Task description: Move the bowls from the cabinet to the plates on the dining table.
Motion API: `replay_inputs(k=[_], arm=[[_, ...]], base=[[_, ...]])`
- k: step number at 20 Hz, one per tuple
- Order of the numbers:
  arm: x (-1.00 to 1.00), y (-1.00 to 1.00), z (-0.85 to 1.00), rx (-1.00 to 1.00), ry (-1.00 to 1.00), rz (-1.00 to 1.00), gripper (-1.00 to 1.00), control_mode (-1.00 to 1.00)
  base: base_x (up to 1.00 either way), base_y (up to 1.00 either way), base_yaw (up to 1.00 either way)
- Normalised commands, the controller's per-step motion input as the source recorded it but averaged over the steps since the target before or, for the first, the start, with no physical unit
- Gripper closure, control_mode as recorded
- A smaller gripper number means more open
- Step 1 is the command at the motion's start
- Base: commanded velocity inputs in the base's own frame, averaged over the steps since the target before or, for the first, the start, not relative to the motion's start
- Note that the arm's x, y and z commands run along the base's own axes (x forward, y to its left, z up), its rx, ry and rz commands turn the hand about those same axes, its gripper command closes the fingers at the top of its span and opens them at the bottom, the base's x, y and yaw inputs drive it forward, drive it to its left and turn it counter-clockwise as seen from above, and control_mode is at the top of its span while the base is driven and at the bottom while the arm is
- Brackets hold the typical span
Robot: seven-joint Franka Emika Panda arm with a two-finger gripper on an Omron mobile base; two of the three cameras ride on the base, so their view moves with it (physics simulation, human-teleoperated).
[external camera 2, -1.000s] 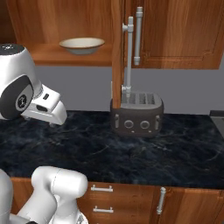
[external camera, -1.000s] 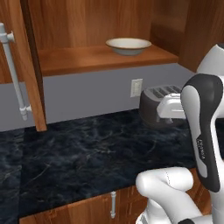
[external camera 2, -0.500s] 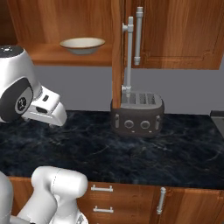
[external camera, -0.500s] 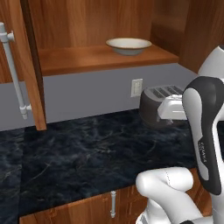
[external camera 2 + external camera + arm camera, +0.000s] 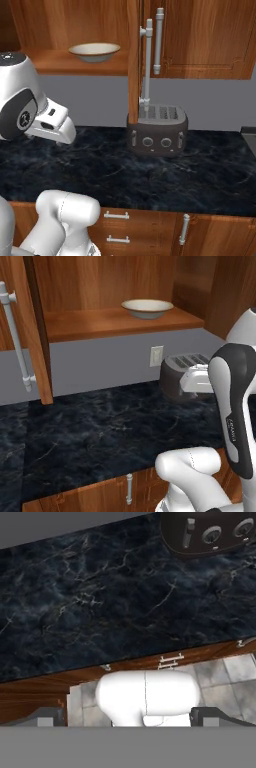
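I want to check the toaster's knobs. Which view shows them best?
The right base view: the toaster faces it, front knobs and slots plain. The left base view shows its top and side behind the arm; the hand view shows its lower front at the edge.

Base views flanking toaster (image 5: 157,129)

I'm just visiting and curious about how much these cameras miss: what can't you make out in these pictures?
- Cabinet above its shelf: cut off by the top edge in both base views.
- Toaster: partly behind the arm in the left base view, cut by the top edge in the hand view.
- Cream bowl: part of its inside is hidden by its own rim in both base views.
- Gripper: only its fingertips show, wide apart, in the hand view.
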Motion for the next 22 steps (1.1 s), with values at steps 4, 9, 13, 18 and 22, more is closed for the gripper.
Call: replay_inputs(k=[4,9,13,18,22], arm=[[0.0,0.0,0.06,0.0,-0.13,-0.01,-1.0,-1.0],[0.0,0.03,0.28,0.0,-0.26,-0.01,-1.0,-1.0],[-0.03,0.0,0.49,0.0,-0.04,0.0,-1.0,-1.0],[-0.08,0.0,0.82,0.01,-0.12,0.0,-1.0,-1.0],[0.0,0.0,0.64,0.02,-0.15,-0.06,-1.0,-1.0]], base=[[0.0,0.0,0.0],[0.0,0.0,0.0],[0.0,0.0,0.0],[0.0,0.0,0.0],[0.0,0.0,0.0]])
